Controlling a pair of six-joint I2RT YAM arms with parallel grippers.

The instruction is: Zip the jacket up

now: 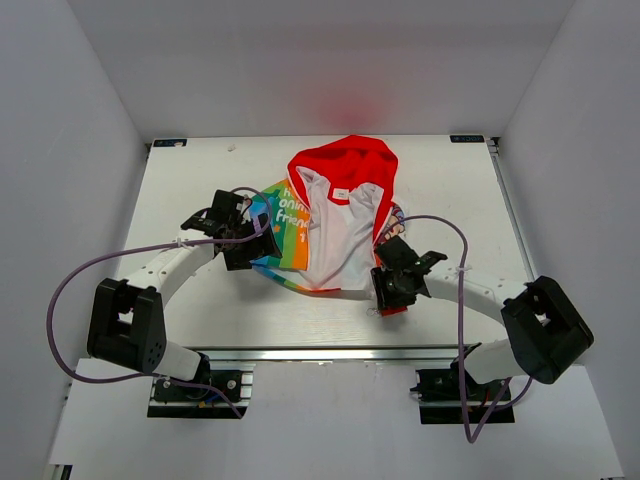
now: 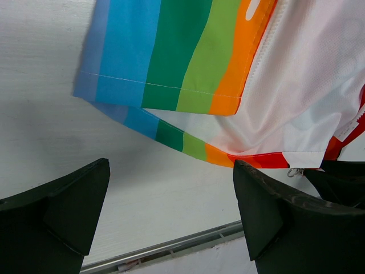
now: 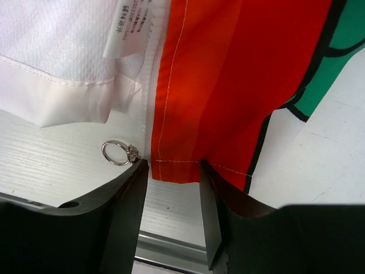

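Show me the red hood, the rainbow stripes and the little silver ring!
red hood (image 1: 345,158): top external view, middle of its red top.
rainbow stripes (image 2: 171,51): left wrist view, on the green stripe.
little silver ring (image 3: 129,152): right wrist view, right rim beside the clip.

The left arm (image 1: 165,268) is reaching inward, left gripper (image 2: 171,165) gaping wide; the right arm (image 1: 480,290) is mirroring it, right gripper (image 3: 174,164) half-open.

The right tool (image 3: 174,165) stands with its two black fingers apart, and the bottom hem of the jacket (image 3: 217,74), here a red panel, reaches just to their tips. A small silver ring (image 3: 117,153) lies on the white table (image 3: 51,165), close outside one finger. Above it are white lining (image 3: 51,51) and a printed label (image 3: 128,25).
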